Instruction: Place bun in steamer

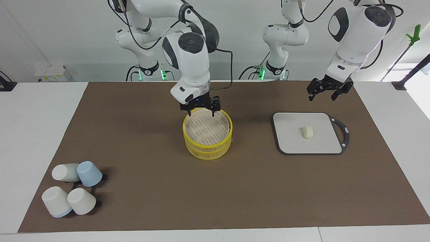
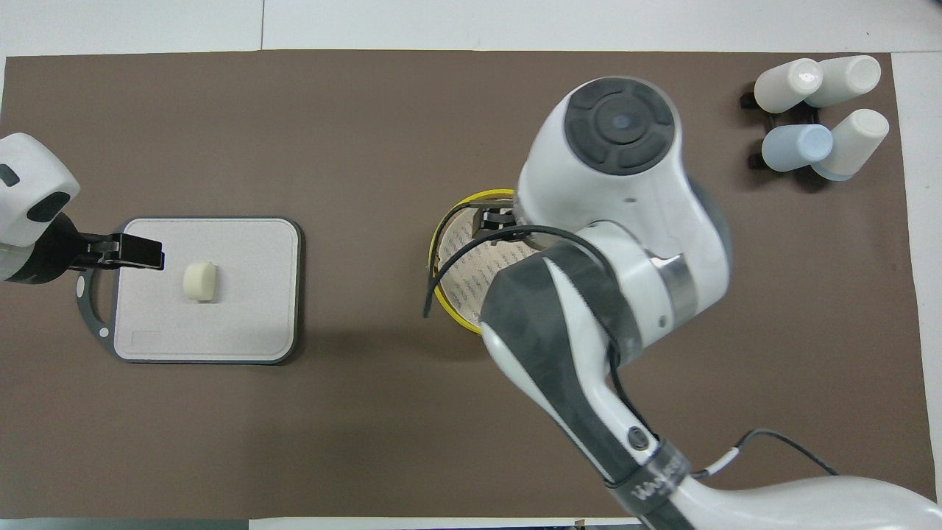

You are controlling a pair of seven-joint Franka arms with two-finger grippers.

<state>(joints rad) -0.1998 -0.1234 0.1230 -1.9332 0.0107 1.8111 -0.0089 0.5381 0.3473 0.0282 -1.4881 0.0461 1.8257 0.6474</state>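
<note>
2 high, opposed views; table shared

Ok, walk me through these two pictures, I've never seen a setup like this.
Two white robot arms work at a table. One camera faces them; the other looks down from above their end. The right gripper is open over the yellow steamer, just off its centre, on the side away from the robots. The left gripper, open and holding nothing, hangs over the mat by the grey cutting board. The bun lies on that board. Four cups sit at the right arm's end, farther from the robots.
</note>
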